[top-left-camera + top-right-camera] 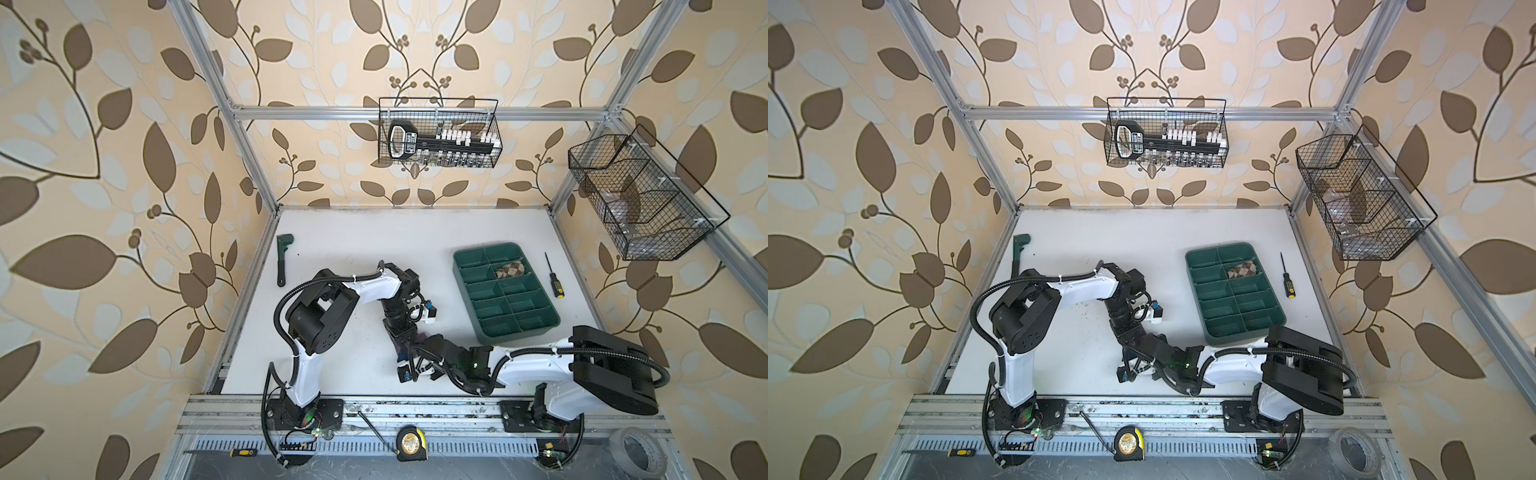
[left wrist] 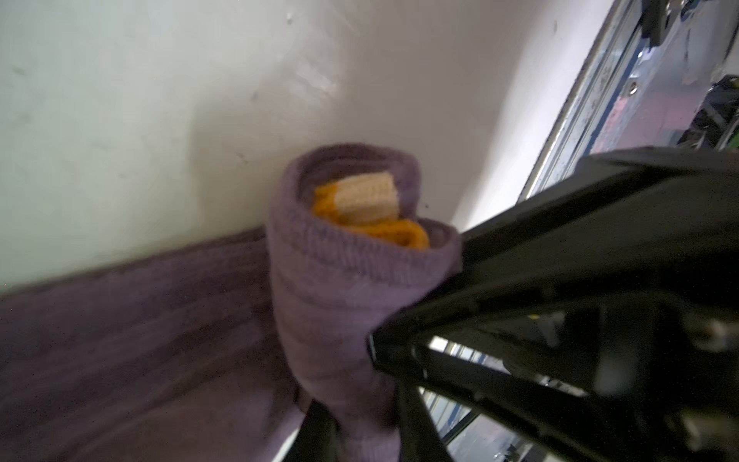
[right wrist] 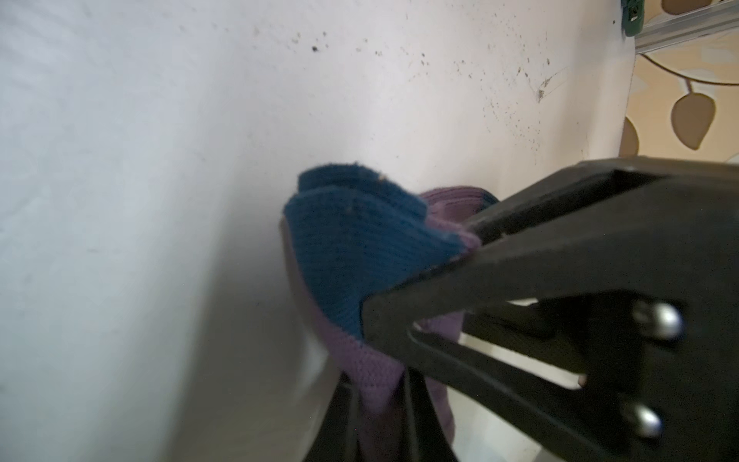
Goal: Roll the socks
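Purple sock (image 2: 332, 288) was the one in play, lying near the front middle of the table (image 1: 353, 241), mostly hidden under the two wrists in both top views. The left gripper (image 2: 386, 322) had its jaws narrowed around a tight roll of it, mustard cuff tucked in the core, with the unrolled purple leg trailing flat on the table beside it. Over at the far end, the right gripper (image 3: 400, 312) was pinched down on the navy toe, fabric bunched between its jaws.

The argyle sock (image 1: 509, 270) sat bundled in a far compartment of the green tray (image 1: 540, 320), so by my reading that one was dealt with and this was the second roll, roughly halfway wound.

Next, I'd say, the call was for the left to turn the roll along the loose leg while the right kept the toe taut, without letting the cuff spring out of the middle.
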Action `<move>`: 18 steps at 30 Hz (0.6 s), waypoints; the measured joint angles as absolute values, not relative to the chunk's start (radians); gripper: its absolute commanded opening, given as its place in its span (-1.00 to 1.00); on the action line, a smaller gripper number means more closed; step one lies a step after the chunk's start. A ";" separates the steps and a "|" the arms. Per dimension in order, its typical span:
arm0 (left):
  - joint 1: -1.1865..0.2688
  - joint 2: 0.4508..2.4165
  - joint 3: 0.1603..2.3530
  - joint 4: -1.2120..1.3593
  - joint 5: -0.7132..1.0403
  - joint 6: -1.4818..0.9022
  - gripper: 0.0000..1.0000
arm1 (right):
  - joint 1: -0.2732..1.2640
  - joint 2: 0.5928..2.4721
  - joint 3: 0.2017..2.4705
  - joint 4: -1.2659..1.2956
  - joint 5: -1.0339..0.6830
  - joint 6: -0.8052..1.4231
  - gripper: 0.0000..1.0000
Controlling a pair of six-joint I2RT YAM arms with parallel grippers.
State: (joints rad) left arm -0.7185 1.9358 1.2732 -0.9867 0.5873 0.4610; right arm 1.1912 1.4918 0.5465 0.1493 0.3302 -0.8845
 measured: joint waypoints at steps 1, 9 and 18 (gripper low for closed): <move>-0.722 1.911 1.273 -0.981 0.577 0.462 -0.37 | 1.190 1.480 0.554 0.114 0.322 -0.878 -1.00; -0.727 1.643 1.283 -0.966 0.475 0.461 -0.32 | 1.174 1.403 0.627 -0.212 0.252 -0.788 -1.00; -0.727 0.983 1.252 -0.905 0.190 0.508 0.07 | 1.000 1.547 0.873 -0.559 -0.070 -0.700 -1.00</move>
State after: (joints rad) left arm -0.7265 0.9829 1.2522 -0.9051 0.1898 0.5083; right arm 1.0000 1.5467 0.8730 -0.5594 -0.0704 -0.6998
